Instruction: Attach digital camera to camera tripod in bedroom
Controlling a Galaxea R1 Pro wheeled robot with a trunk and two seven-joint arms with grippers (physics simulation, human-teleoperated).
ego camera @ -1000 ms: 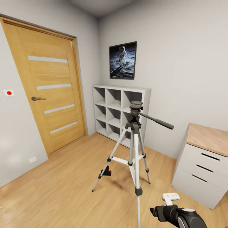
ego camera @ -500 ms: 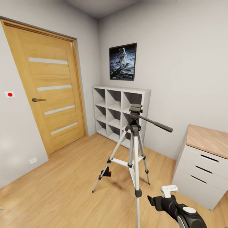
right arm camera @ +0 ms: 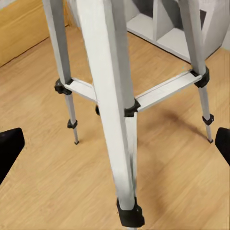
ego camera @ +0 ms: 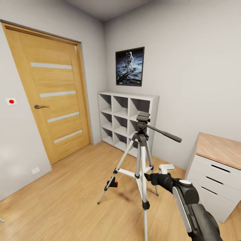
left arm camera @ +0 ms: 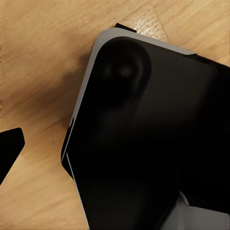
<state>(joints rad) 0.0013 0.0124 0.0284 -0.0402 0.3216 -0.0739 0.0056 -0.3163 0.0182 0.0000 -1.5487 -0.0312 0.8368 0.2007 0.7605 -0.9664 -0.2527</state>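
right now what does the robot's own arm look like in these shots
The right arm is a glossy black, rounded shell with pale grey side panels and a light disc cap on one joint. Its wrist has a small white block on top and ends in a black gripper. Black fingertip wedges frame the right wrist view.

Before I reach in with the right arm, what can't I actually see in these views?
- Camera: head view, small on the floor behind a tripod leg; its lens and orientation unreadable.
- Right gripper: head view, too small and dark against the tripod leg to tell open or shut; in the right wrist view the fingertips are cut off by the edges.
- Left gripper: left wrist view, one fingertip at the edge; a dark robot part blocks most.
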